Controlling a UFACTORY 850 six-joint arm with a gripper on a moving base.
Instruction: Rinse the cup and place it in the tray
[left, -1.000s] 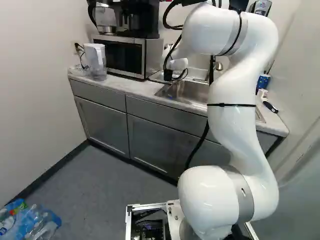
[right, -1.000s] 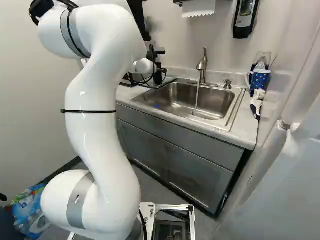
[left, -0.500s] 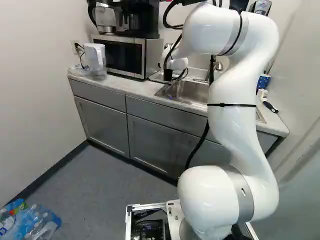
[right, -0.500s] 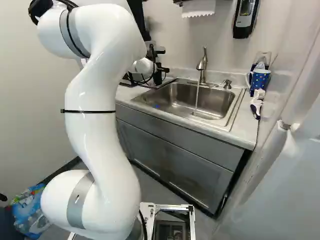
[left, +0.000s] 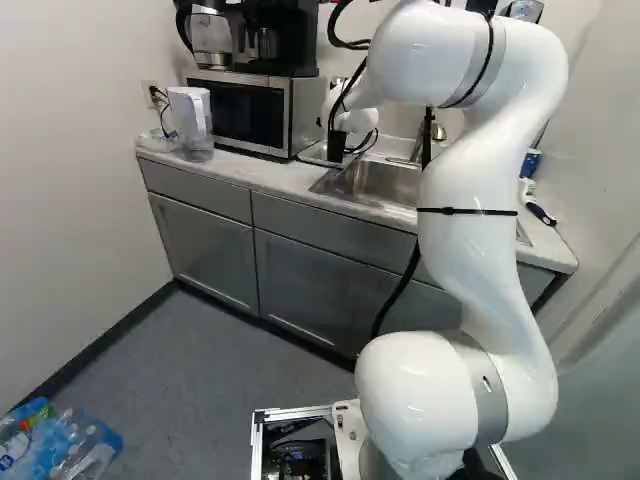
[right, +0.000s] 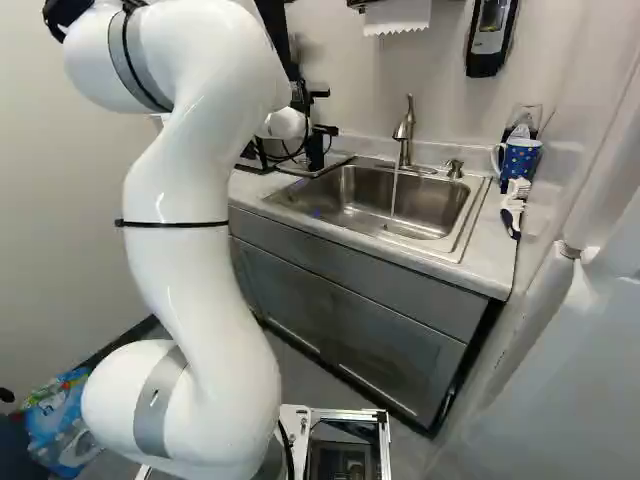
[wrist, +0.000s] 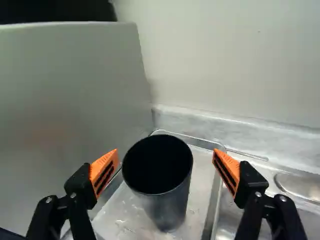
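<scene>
1. The gripper (wrist: 166, 152) is standing wide open, gripping nothing.
2. Between its jaws, the cup (wrist: 170, 205) is standing upright on the tray (wrist: 120, 216).
3. The cup is looking stiff and light, perhaps slippery if wet; its outer wall below the rim is inviting pads from nine and three o'clock.
4. At one o'clock, the right base view is showing the faucet (right: 404, 135) running, which the arm is mostly hiding in the left base view; that one is revealing the microwave (left: 245, 112) at eleven.
</scene>
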